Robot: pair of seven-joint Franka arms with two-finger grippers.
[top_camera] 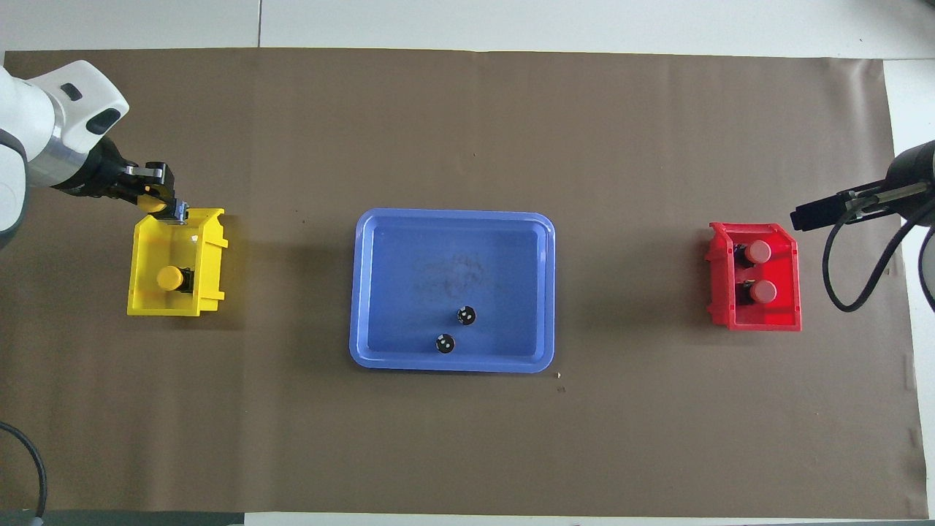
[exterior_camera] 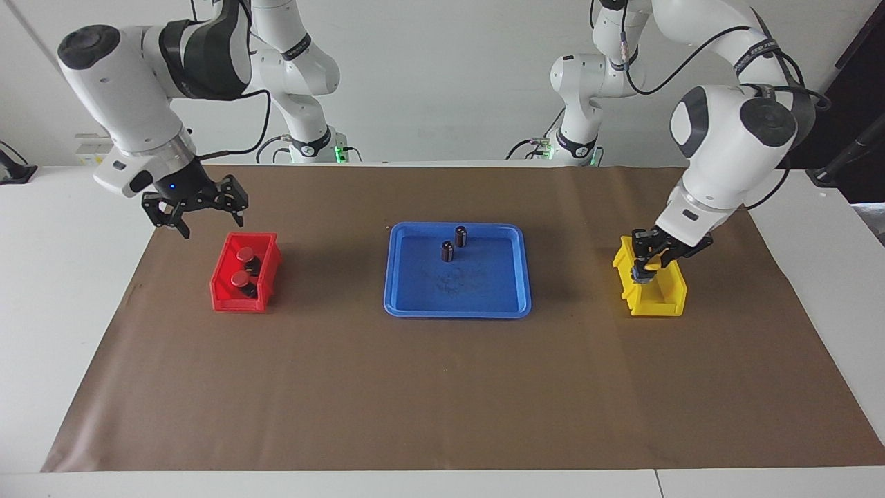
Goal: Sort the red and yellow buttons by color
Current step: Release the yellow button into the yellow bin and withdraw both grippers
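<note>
Two red buttons (exterior_camera: 244, 254) (top_camera: 758, 251) sit side by side in the red bin (exterior_camera: 235, 303) (top_camera: 719, 292). My right gripper (exterior_camera: 200, 214) (top_camera: 803, 217) hangs open and empty, up in the air over the brown mat beside that bin. One yellow button (top_camera: 169, 277) rests in the yellow bin (exterior_camera: 664, 308) (top_camera: 142, 292). My left gripper (exterior_camera: 650, 259) (top_camera: 157, 199) is shut on another yellow button (top_camera: 151, 203), over the bin's edge that lies farther from the robots. In the facing view the gripper hides the button resting in the bin.
A blue tray (exterior_camera: 415, 304) (top_camera: 526, 241) lies mid-table between the bins. Two dark capless cylinders (exterior_camera: 460, 236) (top_camera: 466, 315) stand in its part nearer to the robots. A brown mat (exterior_camera: 442, 394) covers the table.
</note>
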